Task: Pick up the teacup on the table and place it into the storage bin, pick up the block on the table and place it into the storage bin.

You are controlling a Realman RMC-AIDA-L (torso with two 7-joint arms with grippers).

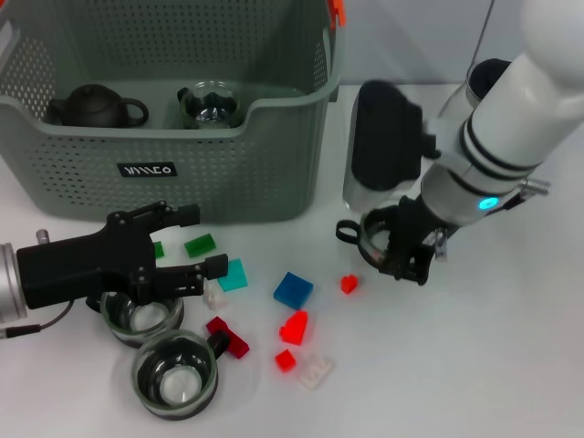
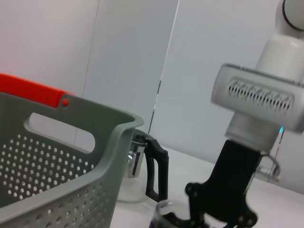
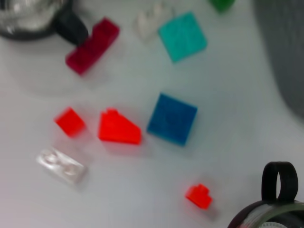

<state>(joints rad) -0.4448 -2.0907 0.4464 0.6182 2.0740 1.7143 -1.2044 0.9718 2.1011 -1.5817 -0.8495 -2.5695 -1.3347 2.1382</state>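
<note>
White table (image 1: pixel 474 365) under even light — behind it, pale grey wall panels (image 2: pixel 128 57) with vertical seams

Bright, even light falls from above, leaving only faint soft shadows on the white counter (image 1: pixel 474 365). The right wrist view is blurred, its blocks smeared. In the left wrist view the storage bin (image 2: pixel 71 161) up close looks soft.

Perforated matt grey-green plastic for the storage bin (image 1: pixel 228 173); clear glossy glass for the teacup (image 1: pixel 381 239); smooth shiny plastic for the blue block (image 1: pixel 293 289); smooth white bench (image 1: pixel 474 365).
</note>
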